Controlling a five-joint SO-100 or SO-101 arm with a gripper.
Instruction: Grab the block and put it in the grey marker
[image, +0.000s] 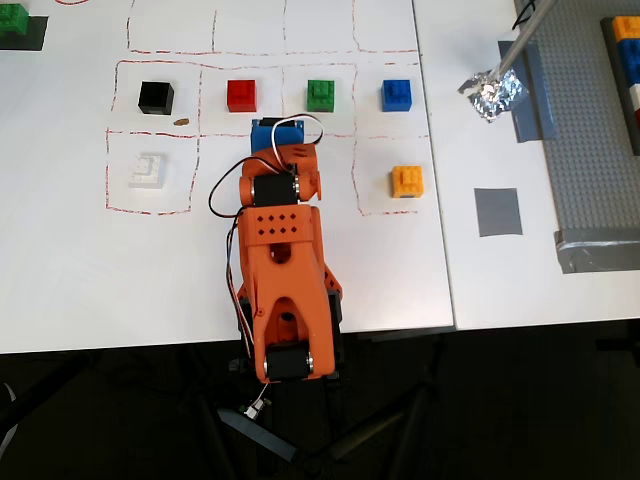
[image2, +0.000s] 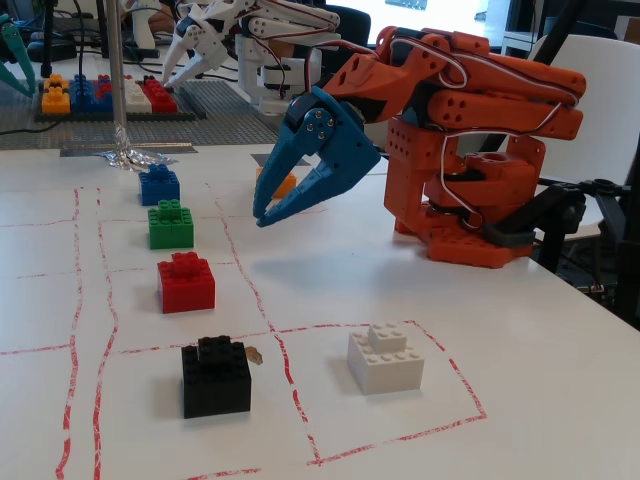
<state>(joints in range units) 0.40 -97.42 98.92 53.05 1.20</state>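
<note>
The green block (image: 320, 95) stands on the white table in a row of blocks, in a red-lined cell; in the fixed view it (image2: 170, 224) sits between the blue and red blocks. The grey marker (image: 497, 211) is a flat square patch to the right of the white sheet, with nothing on it. My gripper (image: 272, 128) has blue jaws and hangs above the table just below and left of the green block. In the fixed view the gripper (image2: 261, 218) points down with its tips together and holds nothing.
In the same row are a black block (image: 156, 97), a red block (image: 242, 95) and a blue block (image: 397, 94). A white block (image: 148, 168) and an orange block (image: 407, 181) lie nearer. Crumpled foil (image: 492, 92), a grey baseplate (image: 590, 150) and another green block (image: 12, 25) lie further off.
</note>
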